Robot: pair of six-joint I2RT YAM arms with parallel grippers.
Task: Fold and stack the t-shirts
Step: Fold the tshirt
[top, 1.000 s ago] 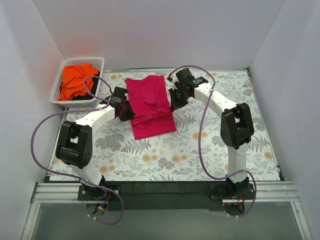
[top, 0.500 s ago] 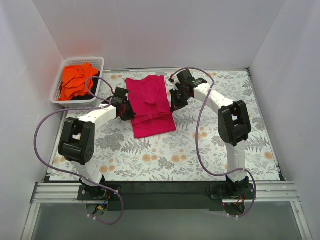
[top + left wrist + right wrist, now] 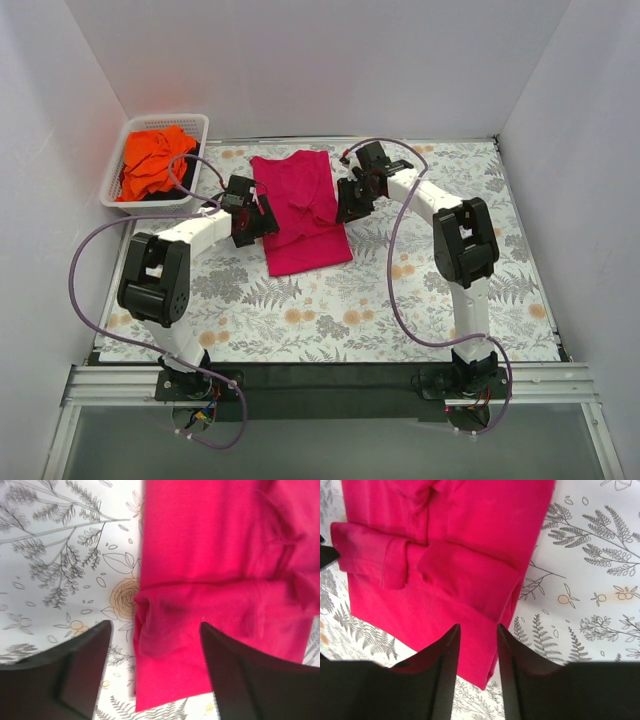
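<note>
A magenta-pink short-sleeved cloth t-shirt (image 3: 300, 210) was laid flat on the floral-printed table covering (image 3: 400, 300), at the far middle of the table, between the two arms; it was seen narrowed into a long strip running from far to near and skewed slightly to the right at its near end, with both sleeves turned inward over the body. The left gripper (image 3: 262, 218) was held low at the left edge of the shirt; in the left wrist view the left gripper (image 3: 155, 670) was shown with its jaws spread wide, the black fingers (image 3: 65, 675) set on either side of the turned-in left sleeve and the shirt's edge, with nothing clamped between them. The right gripper (image 3: 345, 206) was placed at the right edge of the shirt, opposite the left one; in the right wrist view the right gripper (image 3: 477, 645) was shown with its jaws parted only narrowly, pink cloth being visible through the gap near the shirt's near right corner; whether the fingertips were touching the cloth could not be told. A bright orange t-shirt (image 3: 150, 165) was left crumpled inside a white slatted plastic basket (image 3: 168, 121) at the far left corner of the table, well apart from the pink shirt; something dark could be made out beneath the orange cloth, but it could not be identified.
</note>
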